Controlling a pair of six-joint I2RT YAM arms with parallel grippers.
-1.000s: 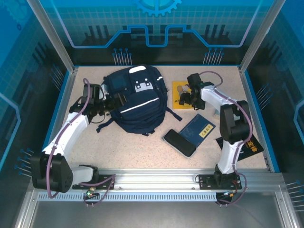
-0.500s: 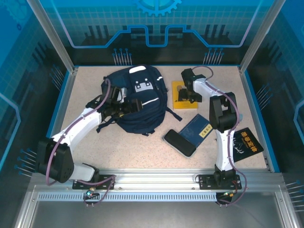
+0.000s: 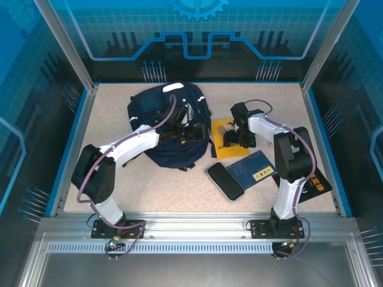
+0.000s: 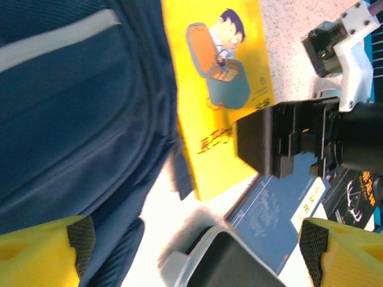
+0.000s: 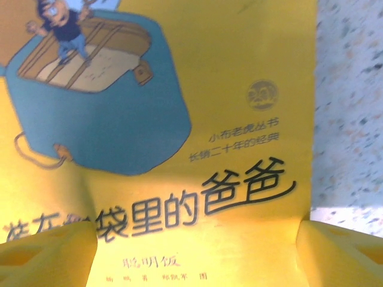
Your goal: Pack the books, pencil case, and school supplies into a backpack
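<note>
The navy backpack (image 3: 157,115) lies at the back left, and my left arm reaches across it. My left gripper (image 3: 189,134) hangs open near the backpack's right edge (image 4: 72,119), with nothing between its yellow fingers (image 4: 42,254). The yellow book (image 3: 219,130) with the cartoon figure (image 4: 222,66) lies flat against the backpack. My right gripper (image 3: 232,139) is low over its cover (image 5: 179,119), open, with its fingers (image 5: 344,254) wide apart at the book's lower part. The dark blue book (image 3: 256,170) and a dark pencil case (image 3: 225,181) lie nearer on the table.
A black booklet (image 3: 312,179) lies at the right, partly under the right arm. In the left wrist view the right gripper's black body (image 4: 281,140) sits over the yellow book's corner. Blue walls (image 3: 72,143) rim the speckled table (image 3: 161,191).
My left arm has swung right across the backpack. The right gripper has come nearer and leftward, and the yellow book has slid against the backpack. The blue book has turned slightly.
</note>
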